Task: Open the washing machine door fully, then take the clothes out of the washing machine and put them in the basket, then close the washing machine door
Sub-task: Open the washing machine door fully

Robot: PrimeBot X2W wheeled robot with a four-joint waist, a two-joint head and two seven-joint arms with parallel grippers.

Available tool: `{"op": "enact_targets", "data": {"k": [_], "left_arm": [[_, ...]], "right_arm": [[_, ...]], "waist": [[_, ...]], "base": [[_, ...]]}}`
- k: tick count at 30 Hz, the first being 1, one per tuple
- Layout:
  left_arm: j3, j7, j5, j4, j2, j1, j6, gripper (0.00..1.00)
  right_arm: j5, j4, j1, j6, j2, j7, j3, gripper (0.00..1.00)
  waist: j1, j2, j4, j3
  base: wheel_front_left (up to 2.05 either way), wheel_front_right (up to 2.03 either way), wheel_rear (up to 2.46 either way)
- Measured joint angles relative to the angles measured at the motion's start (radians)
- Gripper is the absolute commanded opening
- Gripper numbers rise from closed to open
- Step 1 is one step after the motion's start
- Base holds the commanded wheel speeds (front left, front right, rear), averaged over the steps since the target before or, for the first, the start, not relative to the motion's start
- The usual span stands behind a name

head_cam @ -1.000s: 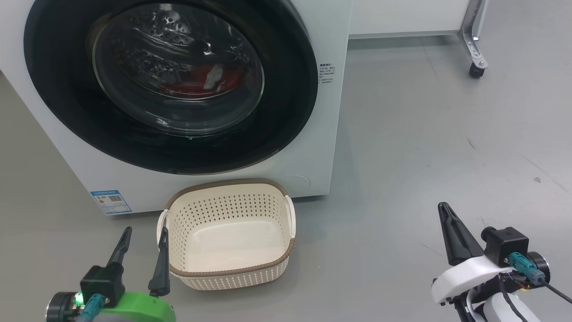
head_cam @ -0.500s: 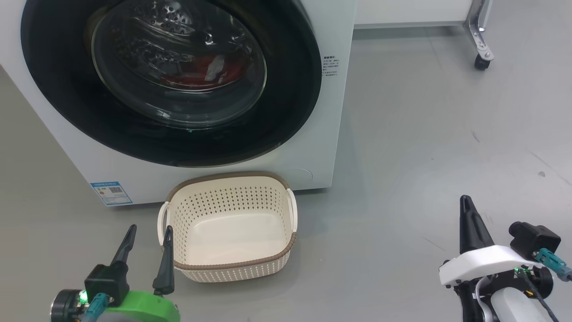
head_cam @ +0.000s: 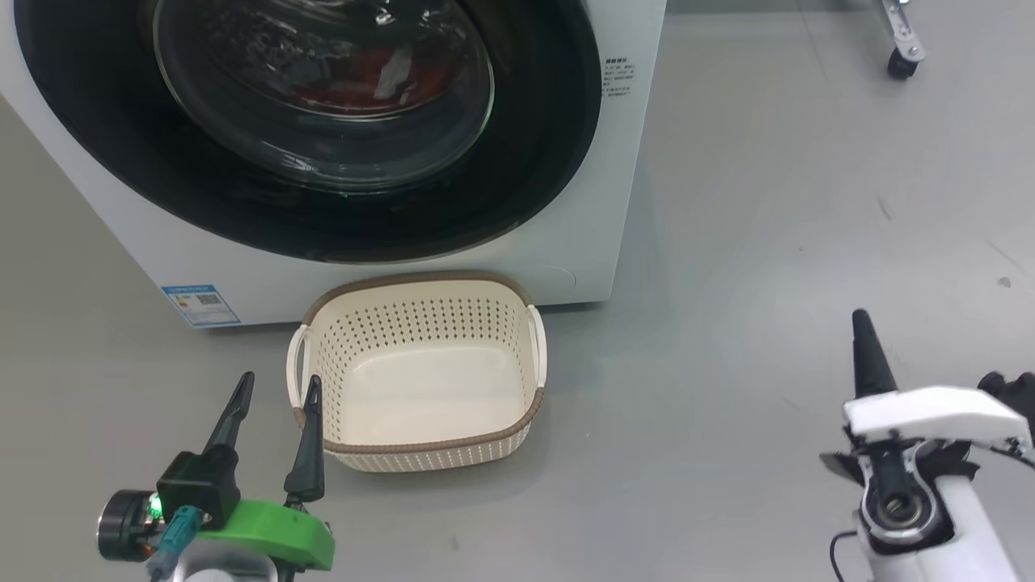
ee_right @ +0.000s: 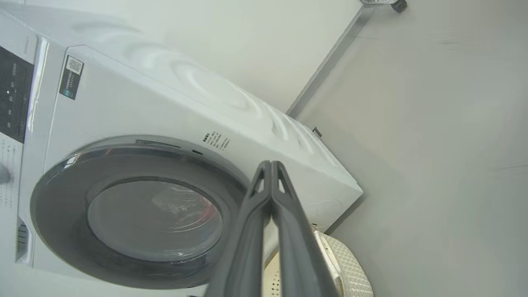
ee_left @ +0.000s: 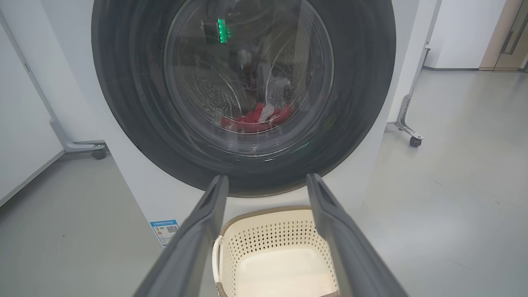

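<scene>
Head view's top edge crops the washing machine door (head_cam: 323, 218); the clothes (ee_left: 255, 119) blur behind its glass

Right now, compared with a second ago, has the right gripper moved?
Yes. Judged against the basket, the right gripper has shifted right, farther from it, and leans less to the left in the head view.

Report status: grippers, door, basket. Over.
Left gripper open, empty, beside basket. Right gripper shut, empty, off right. Washing machine door shut, red clothes inside. Basket empty on floor below door.
</scene>
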Motion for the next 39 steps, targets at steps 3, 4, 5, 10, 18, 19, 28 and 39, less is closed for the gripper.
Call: {"op": "enact_targets", "data": {"k": [3,4,5,10,18,19,28,39], "left_arm": [[-0.003,0.0,0.003,-0.004,-0.001,-0.011,0.0,1.0],[-0.005,0.0,0.008,-0.007,-0.001,-0.017,0.0,1.0],[-0.006,0.0,0.01,-0.009,-0.002,-0.023,0.0,1.0],[-0.009,0.0,0.027,-0.023,-0.005,-0.053,-0.001,1.0],[-0.02,0.0,0.035,-0.036,-0.023,-0.105,-0.002,1.0],[-0.021,0.0,0.035,-0.037,-0.025,-0.111,-0.002,1.0],[-0.018,-0.001,0.044,-0.058,-0.036,-0.16,-0.01,1.0],[-0.027,-0.001,0.061,-0.06,-0.055,-0.2,-0.019,1.0]], "right_arm": [[0.115,0.005,-0.045,0.0,0.001,0.054,-0.033,0.0],[0.149,0.007,-0.062,0.0,0.002,0.073,-0.042,0.0],[0.184,0.009,-0.078,0.0,0.002,0.093,-0.051,0.0],[0.313,0.019,-0.172,0.0,0.001,0.184,-0.078,0.0],[0.41,0.042,-0.332,-0.043,-0.008,0.3,-0.103,0.0],[0.419,0.046,-0.35,-0.051,-0.011,0.313,-0.106,0.0],[0.456,0.07,-0.512,-0.1,-0.064,0.401,-0.111,0.0],[0.466,0.104,-0.689,-0.15,-0.109,0.479,-0.1,0.0]], "waist": [[0.0,0.0,0.006,0.021],[0.0,0.0,0.009,0.029],[0.0,0.0,0.011,0.036],[0.0,0.0,0.025,0.075],[0.0,0.0,0.052,0.137],[0.0,0.0,0.056,0.145],[0.0,0.0,0.098,0.212],[0.0,0.0,0.14,0.292]], "base": [[0.0,0.0,0.0],[0.0,0.0,0.0],[0.0,0.0,0.0],[0.0,0.0,0.0],[0.0,0.0,0.0],[0.0,0.0,0.0],[0.0,0.0,0.0],[0.0,0.0,0.0]]}}
